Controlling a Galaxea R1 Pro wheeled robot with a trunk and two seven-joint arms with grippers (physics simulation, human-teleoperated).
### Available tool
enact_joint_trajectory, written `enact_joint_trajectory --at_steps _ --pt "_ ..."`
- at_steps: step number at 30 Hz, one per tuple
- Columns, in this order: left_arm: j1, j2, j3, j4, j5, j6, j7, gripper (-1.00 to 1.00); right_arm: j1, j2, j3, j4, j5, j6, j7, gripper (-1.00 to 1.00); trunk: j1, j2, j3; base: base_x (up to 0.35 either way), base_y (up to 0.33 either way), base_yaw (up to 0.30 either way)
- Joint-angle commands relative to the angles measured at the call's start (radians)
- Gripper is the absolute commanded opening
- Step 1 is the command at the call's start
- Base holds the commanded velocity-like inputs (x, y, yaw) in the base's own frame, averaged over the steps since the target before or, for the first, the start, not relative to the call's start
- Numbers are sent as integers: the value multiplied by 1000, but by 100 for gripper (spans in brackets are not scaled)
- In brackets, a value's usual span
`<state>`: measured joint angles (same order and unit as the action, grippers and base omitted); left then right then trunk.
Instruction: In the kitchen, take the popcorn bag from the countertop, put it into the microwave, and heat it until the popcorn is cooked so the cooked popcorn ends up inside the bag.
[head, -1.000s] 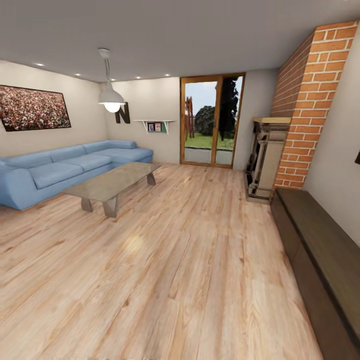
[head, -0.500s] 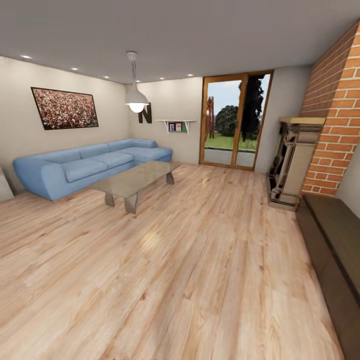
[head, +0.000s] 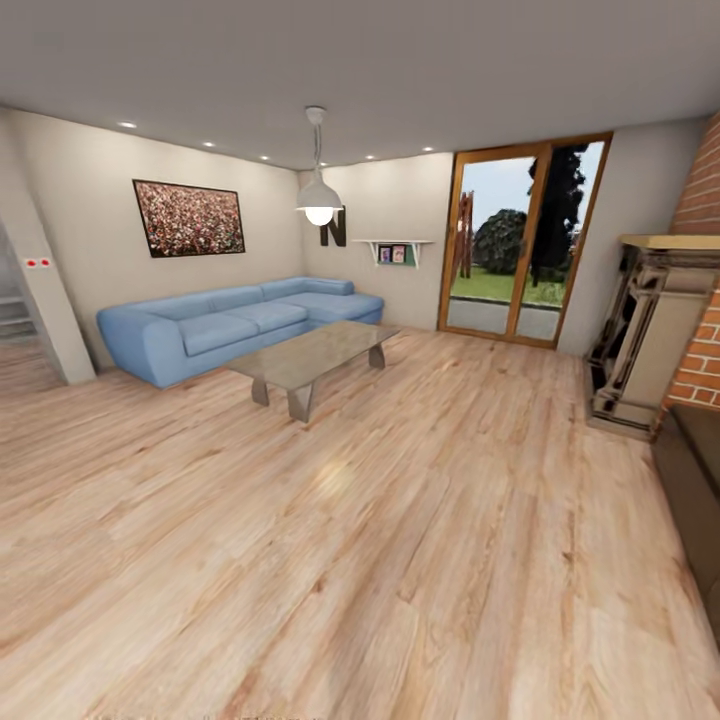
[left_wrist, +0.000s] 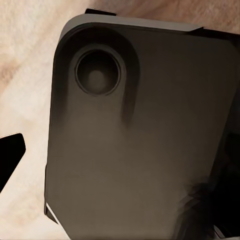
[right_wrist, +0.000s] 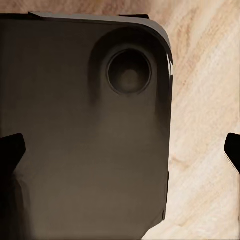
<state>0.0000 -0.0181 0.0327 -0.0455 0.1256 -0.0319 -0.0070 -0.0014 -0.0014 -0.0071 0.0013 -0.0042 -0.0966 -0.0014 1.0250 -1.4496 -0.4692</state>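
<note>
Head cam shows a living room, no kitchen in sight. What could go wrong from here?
1. The coffee table stands low on open floor ahead-left, beside the blue sofa; driving that way, the base could clip its legs.
2. The dark low cabinet and fireplace line the right side, so a wide turn may scrape them.
3. Both wrist views look at a dark panel close up, so they give little warning of obstacles.

Dark, rounded robot body panels in both wrist views

The left wrist view showed a matte dark grey-brown panel (left_wrist: 140, 150) with rounded corners and a circular recessed boss (left_wrist: 97, 72); the right wrist view showed a matching panel (right_wrist: 85, 140), its round recess (right_wrist: 129, 71) upper right, black fingertips (right_wrist: 11, 150) at the frame edges
</note>
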Motion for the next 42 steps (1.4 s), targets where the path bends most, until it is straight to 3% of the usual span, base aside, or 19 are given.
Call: enact_joint_trajectory --at_steps 1,42 --pt "0 0 3 0 8 -2 -1 100 0 0 -1 0 0 -3 0 100 0 0 -1 0 0 270" --pt "0 0 3 0 8 -2 -1 100 0 0 1 0 0 -3 0 100 0 0 -1 0 0 270"
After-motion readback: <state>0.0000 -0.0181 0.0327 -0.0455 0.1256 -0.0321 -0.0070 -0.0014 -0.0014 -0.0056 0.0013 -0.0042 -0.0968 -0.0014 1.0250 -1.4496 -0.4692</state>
